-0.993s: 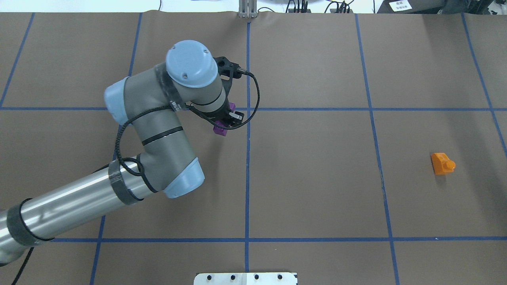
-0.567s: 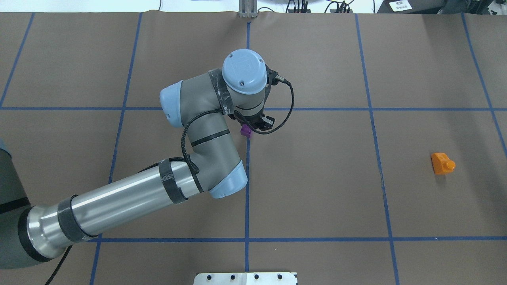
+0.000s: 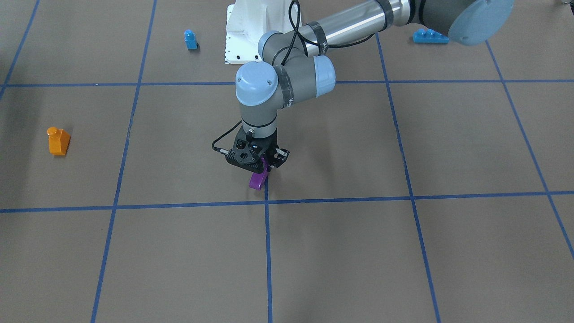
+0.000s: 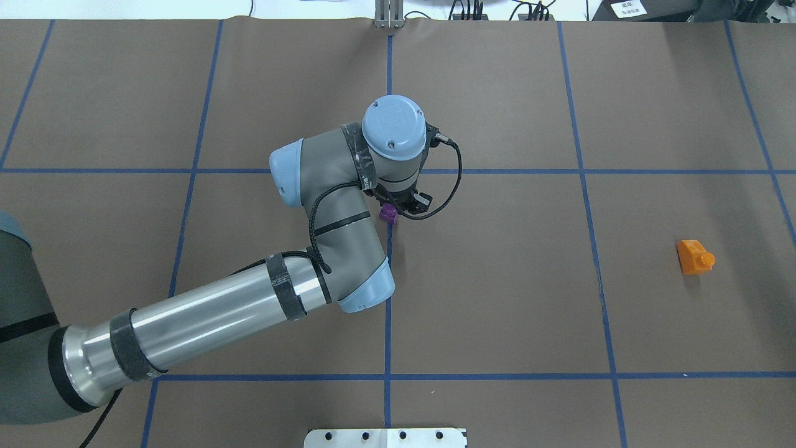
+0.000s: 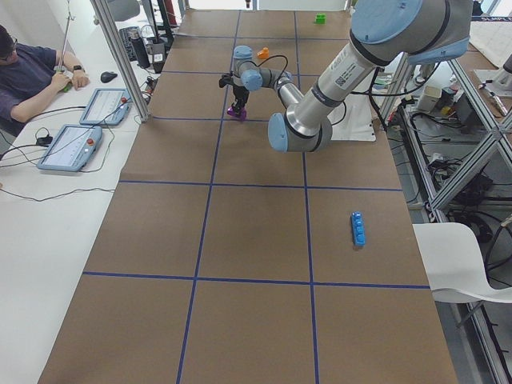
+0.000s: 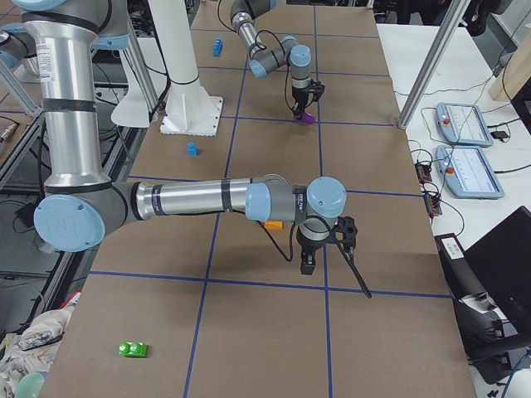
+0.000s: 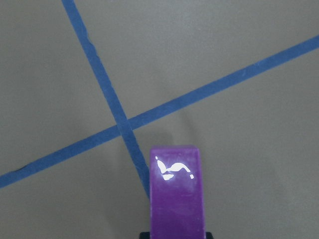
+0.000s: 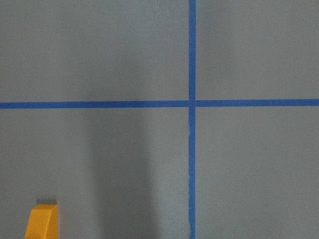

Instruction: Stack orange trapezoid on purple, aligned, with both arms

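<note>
My left gripper (image 3: pixel 261 167) is shut on the purple brick (image 3: pixel 258 178) and holds it low over the table at the centre blue tape line. The brick also shows in the overhead view (image 4: pixel 388 214) and in the left wrist view (image 7: pixel 177 194), near a tape crossing. The orange trapezoid (image 4: pixel 694 256) lies alone on the table far to the right, and shows in the front view (image 3: pixel 58 141) and at the bottom edge of the right wrist view (image 8: pixel 44 221). My right gripper (image 6: pixel 311 261) hangs near the orange trapezoid and shows only in the exterior right view; I cannot tell whether it is open or shut.
A small blue one-stud brick (image 3: pixel 190 39) and a long blue brick (image 3: pixel 430 36) lie near the white robot base (image 3: pixel 242 36). A green brick (image 6: pixel 133 349) lies at the table's right end. An operator (image 5: pixel 32 76) sits beside the table with tablets.
My left arm has swung to the right with the purple brick in its gripper, from left of the centre tape line to that line. The orange trapezoid has not moved.
</note>
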### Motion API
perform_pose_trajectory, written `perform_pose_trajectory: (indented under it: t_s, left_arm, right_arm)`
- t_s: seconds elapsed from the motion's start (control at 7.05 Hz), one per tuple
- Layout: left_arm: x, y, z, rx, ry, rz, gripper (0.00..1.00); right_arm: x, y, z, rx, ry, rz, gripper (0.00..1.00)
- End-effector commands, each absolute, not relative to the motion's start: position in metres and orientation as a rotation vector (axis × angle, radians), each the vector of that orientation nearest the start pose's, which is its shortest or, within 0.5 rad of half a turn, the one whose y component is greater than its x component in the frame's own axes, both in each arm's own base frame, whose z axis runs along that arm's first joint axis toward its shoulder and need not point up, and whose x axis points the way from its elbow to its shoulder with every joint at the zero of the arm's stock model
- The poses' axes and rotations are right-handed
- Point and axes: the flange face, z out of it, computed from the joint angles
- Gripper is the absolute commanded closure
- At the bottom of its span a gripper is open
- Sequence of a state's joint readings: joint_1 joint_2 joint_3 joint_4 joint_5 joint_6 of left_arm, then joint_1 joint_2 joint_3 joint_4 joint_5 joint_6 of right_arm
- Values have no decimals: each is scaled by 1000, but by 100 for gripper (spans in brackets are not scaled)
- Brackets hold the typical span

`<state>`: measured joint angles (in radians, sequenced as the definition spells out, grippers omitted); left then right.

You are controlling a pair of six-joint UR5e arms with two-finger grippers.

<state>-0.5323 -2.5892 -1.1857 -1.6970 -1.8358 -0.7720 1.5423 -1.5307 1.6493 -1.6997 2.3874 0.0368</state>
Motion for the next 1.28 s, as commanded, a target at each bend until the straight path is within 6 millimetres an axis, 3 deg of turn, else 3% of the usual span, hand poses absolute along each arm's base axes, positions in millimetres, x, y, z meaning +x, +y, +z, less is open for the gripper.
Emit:
perform_pose_trajectory:
  t_s: [0.0,0.28,0.57,0.85,0.99,1.13]
  left_arm:
    - [654,-505,160,263,746,356,43]
    - [653,-506,159,274,740,353,4]
    - [637,-517,143,308,777,337,0]
    - [585,-539,112,305,809,298,0]
    - [550,-549,98,281,802,270,0]
    - [527,-551,88,267,794,253,0]
  right_arm:
    - [46,-510,605,-28,-817,9,0]
    - [45,-519,591,-20,-819,39,0]
    - [36,-525,560,28,-820,9,0]
    - [-6,-512,517,48,-796,54,0]
    - [-25,-492,524,83,-808,74,0]
    - [-47,-458,547,121,-845,90,0]
